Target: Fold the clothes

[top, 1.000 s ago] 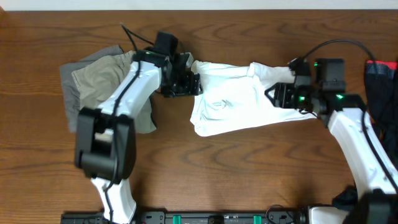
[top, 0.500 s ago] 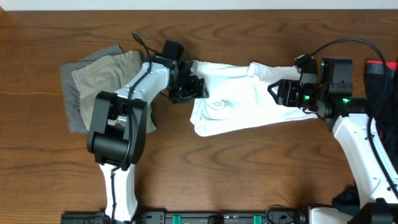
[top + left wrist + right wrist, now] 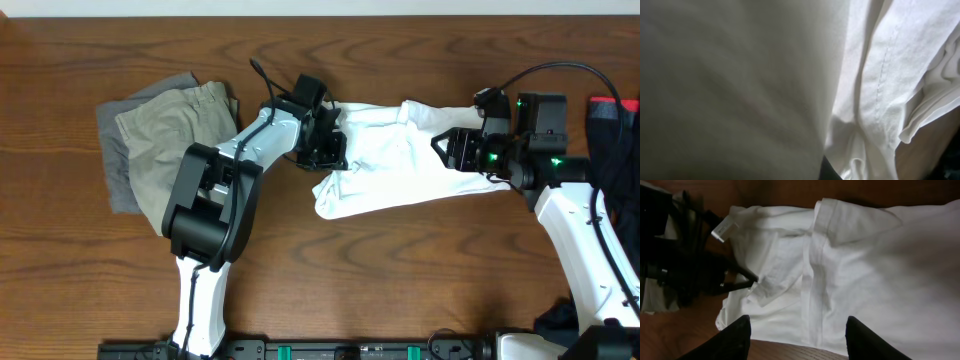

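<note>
Garment: crumpled white T-shirt [image 3: 400, 175], upper centre of frame, long axis left-right | my left end effector [image 3: 330, 150] clamped on its left end | right end effector [image 3: 450, 150] apart over its right end
</note>
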Controlling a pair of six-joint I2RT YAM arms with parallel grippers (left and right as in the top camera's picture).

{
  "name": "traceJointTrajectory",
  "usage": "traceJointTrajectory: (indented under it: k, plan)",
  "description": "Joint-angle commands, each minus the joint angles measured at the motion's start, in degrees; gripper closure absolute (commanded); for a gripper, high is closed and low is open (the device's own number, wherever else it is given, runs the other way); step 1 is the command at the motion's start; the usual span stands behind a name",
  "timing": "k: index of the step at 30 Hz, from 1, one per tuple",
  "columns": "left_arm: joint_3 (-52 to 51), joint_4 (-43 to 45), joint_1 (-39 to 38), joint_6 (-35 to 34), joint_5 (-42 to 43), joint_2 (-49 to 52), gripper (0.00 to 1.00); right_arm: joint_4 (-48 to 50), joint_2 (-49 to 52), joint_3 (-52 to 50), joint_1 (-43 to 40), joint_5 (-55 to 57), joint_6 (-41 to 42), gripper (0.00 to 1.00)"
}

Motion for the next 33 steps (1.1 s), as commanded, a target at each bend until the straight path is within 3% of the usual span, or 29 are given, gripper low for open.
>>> traceJointTrajectory:
  k: [1,11,16,33]
  plan:
    - [-0.5,-3.1,0.8,0.8,-2.9,0.6,0.94,-0.1,-0.2,0.6,-0.6,0.1,0.7,0.42]
    - [13.5,-31.1,6.0,13.2,-25.7,-8.9,0.94,0.8,-0.2,0.6,-0.6,0.2,0.7,0.41]
    - [22.9,-37.0,5.4,15.2,-26.7,-10.2,0.94,1.7,-0.2,0.6,-0.6,0.2,0.7,0.41]
    - [25.6,-34.7,-14.7,13.6,-29.5,-3.5,0.94,1.6,-0.2,0.6,-0.6,0.2,1.5,0.42]
